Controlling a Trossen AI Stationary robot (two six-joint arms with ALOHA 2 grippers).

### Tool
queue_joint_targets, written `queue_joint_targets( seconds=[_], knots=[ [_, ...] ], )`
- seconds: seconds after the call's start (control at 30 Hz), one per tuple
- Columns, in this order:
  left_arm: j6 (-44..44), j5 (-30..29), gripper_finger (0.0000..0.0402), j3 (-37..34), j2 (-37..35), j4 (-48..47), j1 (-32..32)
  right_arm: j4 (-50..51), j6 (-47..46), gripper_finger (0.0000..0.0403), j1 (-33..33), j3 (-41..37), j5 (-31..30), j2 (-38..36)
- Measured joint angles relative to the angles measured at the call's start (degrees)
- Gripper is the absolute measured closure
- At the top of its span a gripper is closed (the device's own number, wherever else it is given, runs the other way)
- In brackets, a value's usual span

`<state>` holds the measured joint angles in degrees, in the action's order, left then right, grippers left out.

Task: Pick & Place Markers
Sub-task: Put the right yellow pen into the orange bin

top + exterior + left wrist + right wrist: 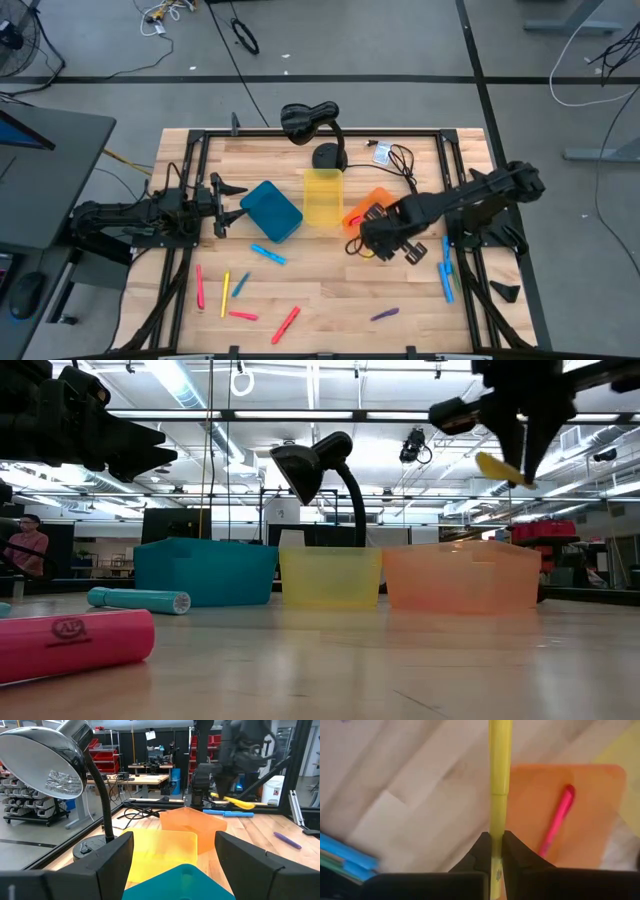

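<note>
Right gripper (492, 845): pressed together on a thin yellow plastic marker (499, 765), which runs straight out past the fingertips; in the low view the marker hangs tilted, held high above the bins.
Right gripper, place: in the high view (385, 238), at about 3 o'clock from the table's middle, over the near edge of the translucent orange plastic bin (370, 207).
Orange bin, contents: one pink marker (556, 820) lies inside, slanted, apart from the yellow one.
Bin row: square teal plastic bin (271, 210), translucent yellow plastic bin (323, 196) and the orange bin stand side by side, walls nearly touching, at 12 o'clock from the table's middle.
Left gripper (228, 205): spread wide, holding nothing, at 9 o'clock, just beside the teal bin's outer wall.
Black gooseneck desk lamp (312, 125): at 12 o'clock behind the yellow bin, near the far edge.
Blue markers (446, 272): a small cluster at 4 o'clock, close to the right frame rail.
Loose markers (240, 300): pink, yellow and blue ones scattered from 6 to 8 o'clock; a purple marker (385, 314) at 5 o'clock.
Open room: bare light wooden tabletop (330, 270) lies between the bins and the scattered markers.
</note>
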<state>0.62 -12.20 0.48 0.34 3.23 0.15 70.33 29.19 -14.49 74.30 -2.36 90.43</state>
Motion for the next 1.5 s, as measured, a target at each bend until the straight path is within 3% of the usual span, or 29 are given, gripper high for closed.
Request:
queue_joint_targets(
  seconds=[0.63,1.2,1.5],
  knots=[
    [0.00,0.01,0.0115,0.00,0.02,-0.01,-0.01,-0.05,10.78,0.0387,19.12,0.08,-0.31,0.15],
    [0.00,0.02,0.0115,0.01,0.00,-0.01,0.00,-4.41,9.29,0.0387,19.55,-0.03,0.43,5.53],
    [0.00,0.00,0.0115,0.01,0.02,-0.01,-0.01,-7.77,9.91,0.0387,19.55,-5.74,0.40,5.64]
  ],
)
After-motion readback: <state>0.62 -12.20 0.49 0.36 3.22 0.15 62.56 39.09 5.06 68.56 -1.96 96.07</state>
